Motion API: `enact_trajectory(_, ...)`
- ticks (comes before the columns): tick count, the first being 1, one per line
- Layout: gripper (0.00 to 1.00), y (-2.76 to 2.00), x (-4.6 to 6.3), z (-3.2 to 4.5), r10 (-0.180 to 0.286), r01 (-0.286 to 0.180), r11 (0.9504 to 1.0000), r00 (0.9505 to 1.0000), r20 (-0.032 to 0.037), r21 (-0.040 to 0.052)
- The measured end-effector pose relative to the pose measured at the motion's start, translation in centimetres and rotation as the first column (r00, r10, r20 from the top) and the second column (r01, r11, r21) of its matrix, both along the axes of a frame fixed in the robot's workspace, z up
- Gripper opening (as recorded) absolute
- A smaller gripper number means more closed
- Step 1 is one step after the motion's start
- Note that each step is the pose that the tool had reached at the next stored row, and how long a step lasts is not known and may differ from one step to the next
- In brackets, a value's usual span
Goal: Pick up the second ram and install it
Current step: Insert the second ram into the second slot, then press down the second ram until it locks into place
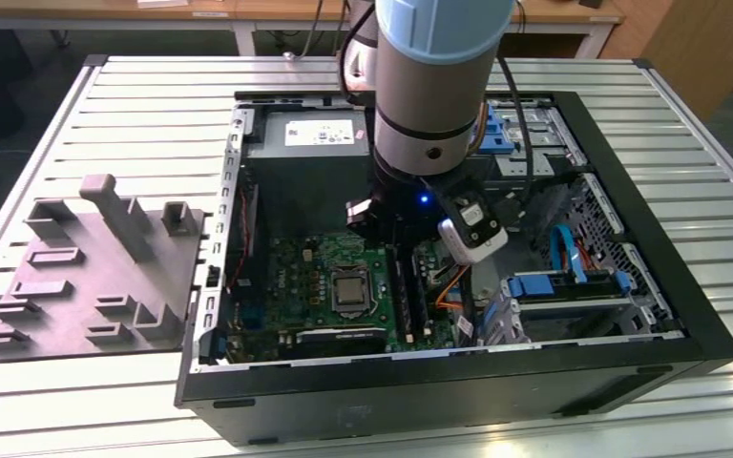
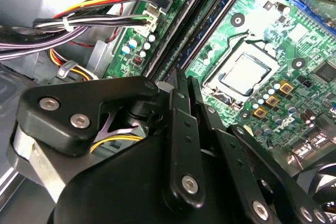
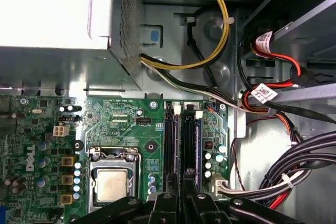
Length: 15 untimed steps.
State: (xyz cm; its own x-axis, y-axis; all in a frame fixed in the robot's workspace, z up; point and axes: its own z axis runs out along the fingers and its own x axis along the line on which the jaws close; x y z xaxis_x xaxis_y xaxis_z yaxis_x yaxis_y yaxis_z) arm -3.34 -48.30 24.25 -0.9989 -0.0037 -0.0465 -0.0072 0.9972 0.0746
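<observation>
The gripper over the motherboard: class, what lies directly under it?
Under the gripper run the long memory slots, with a dark memory stick standing in them beside the processor socket. The gripper's linkage covers the slots' near ends.

An open computer case point(image 1: 672, 315) is laid on a slatted metal table point(image 1: 150, 105). A green motherboard point(image 1: 309, 286) with a bare processor point(image 3: 111, 186) is seen inside. A grey fixture block point(image 1: 80, 277) is placed at the frame's left.
</observation>
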Motion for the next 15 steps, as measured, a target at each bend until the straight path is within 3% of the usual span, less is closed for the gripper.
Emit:
enact_trajectory(3, 0.17, 0.0, 0.0, 0.01, 0.0, 0.0, 1.0, 1.0, 0.0, 0.0)
enact_trajectory(4, 0.11, 0.0, 0.0, 0.01, 0.0, 0.0, 1.0, 1.0, 0.0, 0.0)
enact_trajectory(15, 0.1, 0.0, 0.0, 0.09, 0.0, 0.0, 1.0, 1.0, 0.0, 0.0)
